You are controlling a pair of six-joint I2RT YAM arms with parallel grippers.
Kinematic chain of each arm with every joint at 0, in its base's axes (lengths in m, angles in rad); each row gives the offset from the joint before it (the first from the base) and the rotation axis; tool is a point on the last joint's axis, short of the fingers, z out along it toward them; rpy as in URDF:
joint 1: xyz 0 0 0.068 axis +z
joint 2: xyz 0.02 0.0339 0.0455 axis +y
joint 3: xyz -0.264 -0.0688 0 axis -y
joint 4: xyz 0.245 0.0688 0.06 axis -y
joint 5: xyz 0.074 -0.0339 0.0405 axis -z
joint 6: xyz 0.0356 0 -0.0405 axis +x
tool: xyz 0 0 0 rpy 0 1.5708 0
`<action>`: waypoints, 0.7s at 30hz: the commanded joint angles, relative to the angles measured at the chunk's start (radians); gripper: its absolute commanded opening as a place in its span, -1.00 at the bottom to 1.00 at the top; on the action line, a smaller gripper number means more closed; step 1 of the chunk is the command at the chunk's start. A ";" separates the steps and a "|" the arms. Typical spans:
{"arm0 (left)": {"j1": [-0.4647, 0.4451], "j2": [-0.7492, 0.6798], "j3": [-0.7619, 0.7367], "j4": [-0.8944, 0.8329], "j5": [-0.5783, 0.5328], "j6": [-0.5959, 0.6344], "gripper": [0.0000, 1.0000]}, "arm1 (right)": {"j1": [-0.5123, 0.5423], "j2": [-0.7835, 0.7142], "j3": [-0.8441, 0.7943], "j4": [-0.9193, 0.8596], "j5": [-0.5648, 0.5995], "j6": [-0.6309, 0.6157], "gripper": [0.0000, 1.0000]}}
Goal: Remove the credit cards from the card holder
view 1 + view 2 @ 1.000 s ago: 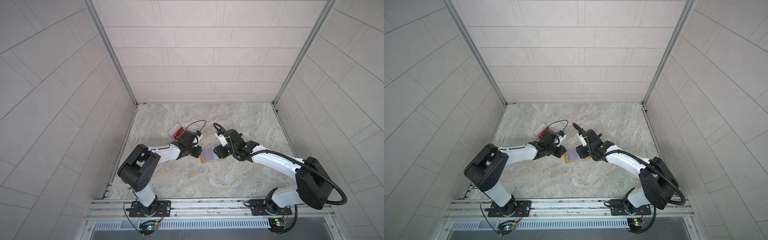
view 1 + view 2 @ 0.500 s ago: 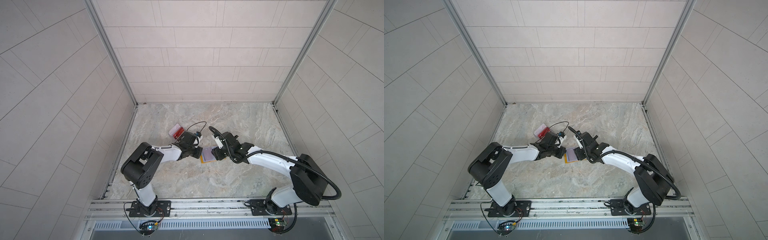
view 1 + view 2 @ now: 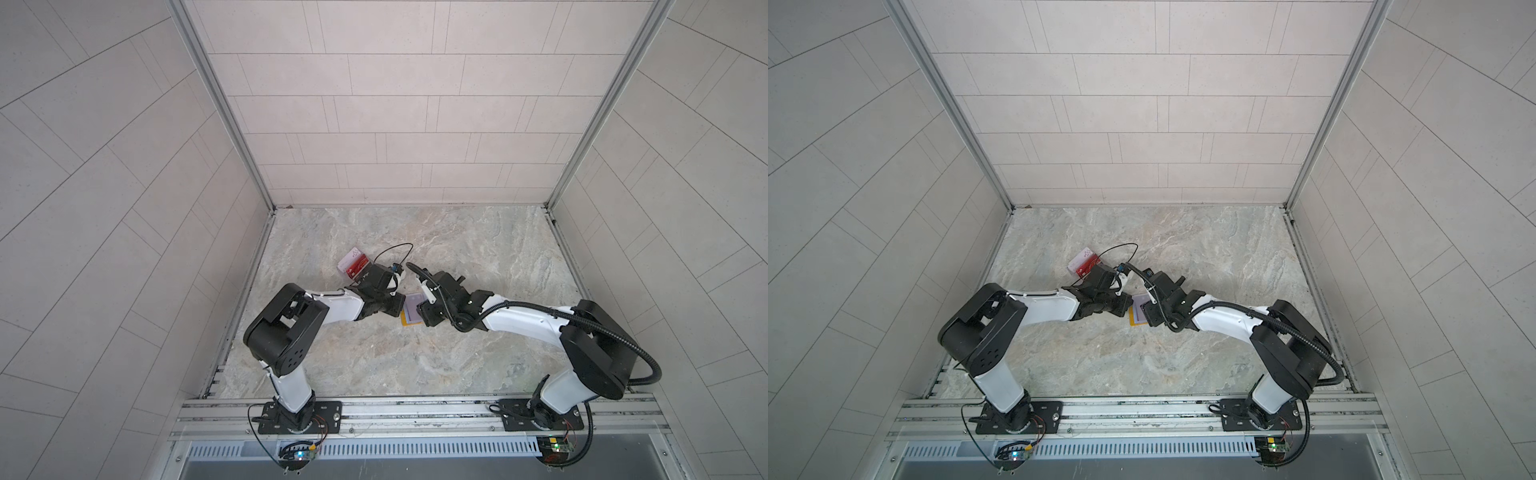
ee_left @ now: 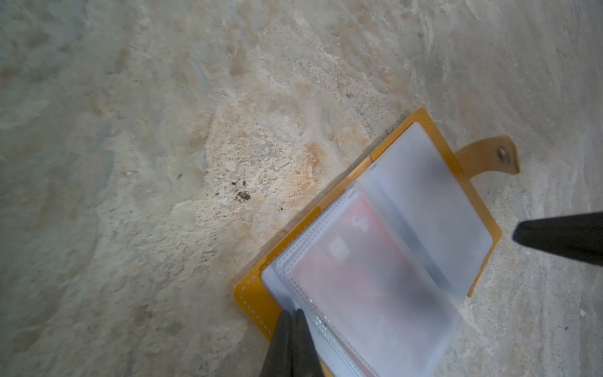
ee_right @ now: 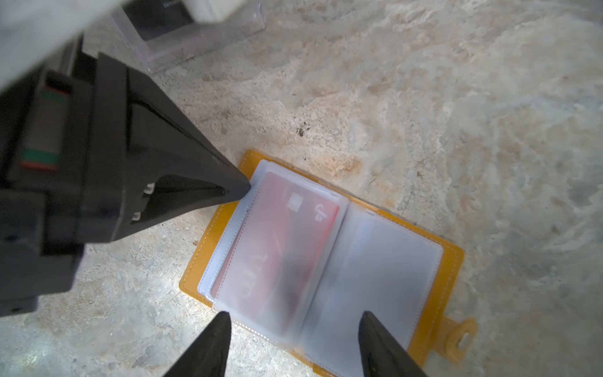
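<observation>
The mustard-yellow card holder [image 5: 452, 261] lies open on the stone floor, its snap tab [image 4: 489, 156] sticking out. Between my two arms in both top views it shows as a small patch [image 3: 406, 320] [image 3: 1133, 322]. A red credit card [image 5: 287, 235] [image 4: 355, 258] sits inside a clear sleeve on the stack, and one sleeve leaf stands half turned and blurred. My left gripper [image 4: 292, 314] [image 5: 243, 189] is shut, its tips resting on the holder's corner by the sleeve edges. My right gripper [image 5: 295, 318] is open, straddling the holder's near edge; one of its fingers [image 4: 554, 241] shows beside the holder.
A clear plastic box [image 3: 354, 264] [image 3: 1083, 262] [image 5: 195, 42] stands just behind my left gripper, with a red card and a whitish card in it. Tiled walls close in the marble floor on three sides.
My left gripper has closed fully at the holder's corner. My right gripper has shifted left, further over the open holder.
</observation>
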State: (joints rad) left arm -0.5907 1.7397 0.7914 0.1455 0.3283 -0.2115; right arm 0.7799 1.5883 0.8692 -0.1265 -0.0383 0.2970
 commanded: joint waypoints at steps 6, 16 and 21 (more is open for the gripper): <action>-0.004 0.021 -0.032 0.022 0.003 -0.016 -1.00 | 0.051 0.062 0.030 0.030 0.047 0.016 0.31; -0.004 0.018 -0.040 0.022 0.003 -0.015 -1.00 | 0.068 0.106 0.033 0.054 0.071 0.028 0.31; -0.005 0.023 -0.044 0.029 0.005 -0.018 -1.00 | 0.073 0.127 0.033 0.063 0.075 0.035 0.31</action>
State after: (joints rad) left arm -0.5907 1.7416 0.7723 0.1898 0.3328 -0.2214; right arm 0.8440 1.7008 0.8852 -0.0734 0.0101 0.3126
